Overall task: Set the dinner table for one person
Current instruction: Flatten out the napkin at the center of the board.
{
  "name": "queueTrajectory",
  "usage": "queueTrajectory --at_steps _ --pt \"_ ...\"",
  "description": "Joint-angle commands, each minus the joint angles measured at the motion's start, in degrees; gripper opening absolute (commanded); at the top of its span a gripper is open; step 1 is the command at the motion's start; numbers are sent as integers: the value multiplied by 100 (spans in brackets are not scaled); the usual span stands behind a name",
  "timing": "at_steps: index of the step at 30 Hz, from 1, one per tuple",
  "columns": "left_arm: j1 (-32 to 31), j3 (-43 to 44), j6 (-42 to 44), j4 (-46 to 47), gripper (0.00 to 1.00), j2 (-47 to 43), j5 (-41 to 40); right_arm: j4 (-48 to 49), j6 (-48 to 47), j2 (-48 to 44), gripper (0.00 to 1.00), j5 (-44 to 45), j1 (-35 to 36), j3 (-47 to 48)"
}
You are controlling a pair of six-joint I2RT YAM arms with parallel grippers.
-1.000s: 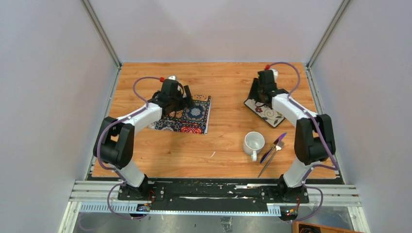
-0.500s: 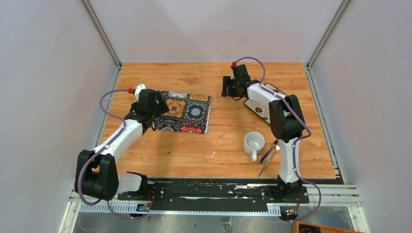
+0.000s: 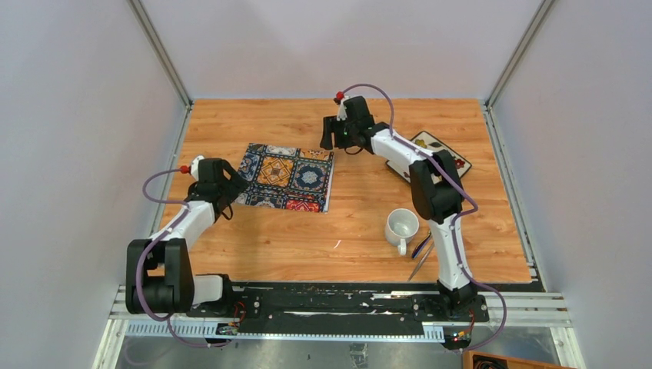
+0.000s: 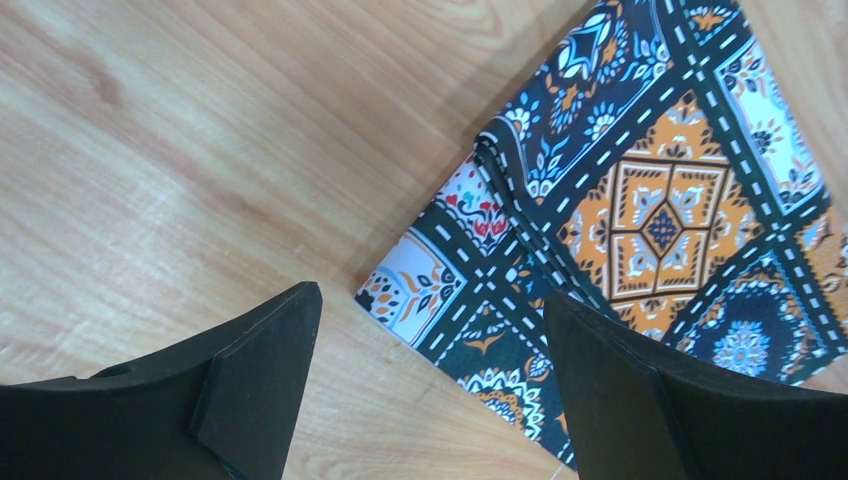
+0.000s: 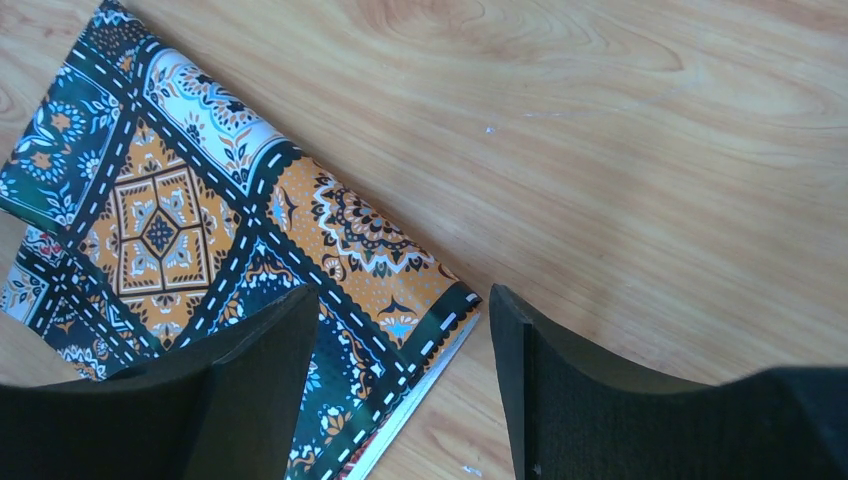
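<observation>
My left claw point(image 4: 430, 310) gapes empty over the mat's point(image 3: 288, 178) near-left corner, my right claw point(image 5: 400, 300) likewise over its far-right corner on the bench point(image 3: 361, 192).

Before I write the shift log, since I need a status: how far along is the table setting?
Done: nothing placed. In hand: left gripper and right gripper, both open, hover at corners of the folded placemat on the dinner table. Remaining: plate, mug and cutlery, apart to its right.
</observation>
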Motion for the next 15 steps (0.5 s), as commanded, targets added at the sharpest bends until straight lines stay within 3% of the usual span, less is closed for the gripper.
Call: queueTrajectory --at_steps 1,15 --pt "138 -64 -266 567 87 135 385 -66 -106 304 69 -172 78 135" --pt "168 -238 -301 995 85 159 952 341 -195 525 69 -133 84 -498"
